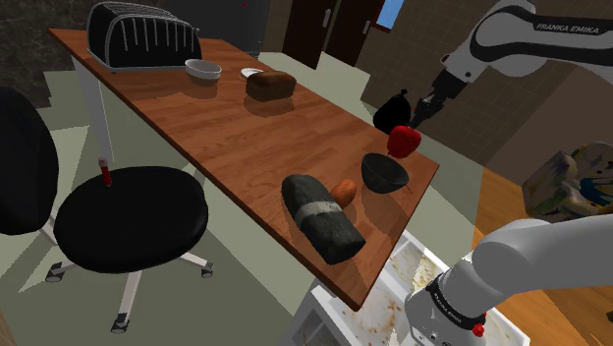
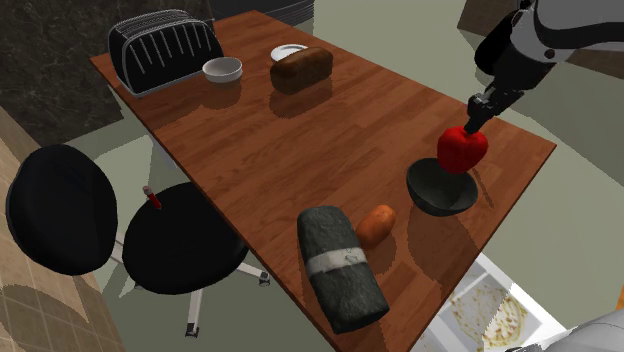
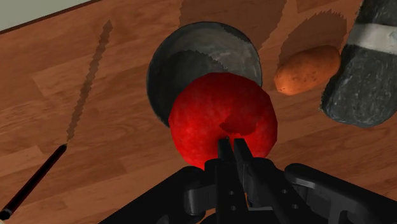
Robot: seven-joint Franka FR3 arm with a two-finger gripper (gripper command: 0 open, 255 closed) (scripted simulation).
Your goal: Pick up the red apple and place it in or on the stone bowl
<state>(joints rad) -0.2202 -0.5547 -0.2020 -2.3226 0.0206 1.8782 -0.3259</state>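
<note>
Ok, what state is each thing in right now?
gripper: shut on the red apple's top
red apple: lifted off the table, over the dark bowl
dark bowl: upright on the table, apple not yet in it
orange tuber: lying beside the dark bowl
dark roll: lying flat
bread loaf: lying on the table
white bowl: upright, empty

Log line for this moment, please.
phase: carry | gripper: shut on red apple | apple: held above dark bowl | release: not yet done
</note>
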